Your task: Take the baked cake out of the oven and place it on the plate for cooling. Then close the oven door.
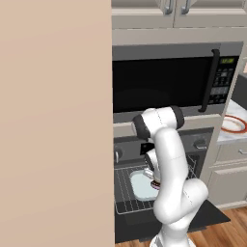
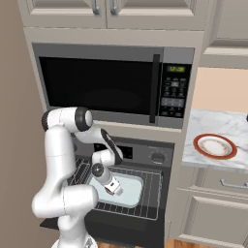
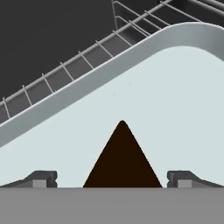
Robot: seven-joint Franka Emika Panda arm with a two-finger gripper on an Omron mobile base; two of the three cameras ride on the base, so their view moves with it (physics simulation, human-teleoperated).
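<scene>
The oven (image 1: 200, 143) stands open, its oven door (image 1: 214, 214) folded down flat. A wire rack (image 2: 150, 193) is slid out and carries a pale tray (image 2: 131, 186). In the hand view the baked cake (image 3: 121, 157) is a dark-brown wedge lying on the tray (image 3: 175, 96), right between my two fingertips (image 3: 43, 178). My gripper (image 3: 113, 180) is open and straddles the cake without closing on it. From the base it hangs low over the tray (image 1: 137, 185), gripper (image 2: 116, 190) pointing down. The white plate (image 2: 215, 146) with a red-orange rim sits on the marble counter at the right.
A black-windowed microwave (image 2: 106, 87) is mounted just above the oven. A tall beige panel (image 1: 55, 120) walls off the left side. Drawers and cabinet fronts (image 2: 218, 208) stand below the counter to the right of the oven.
</scene>
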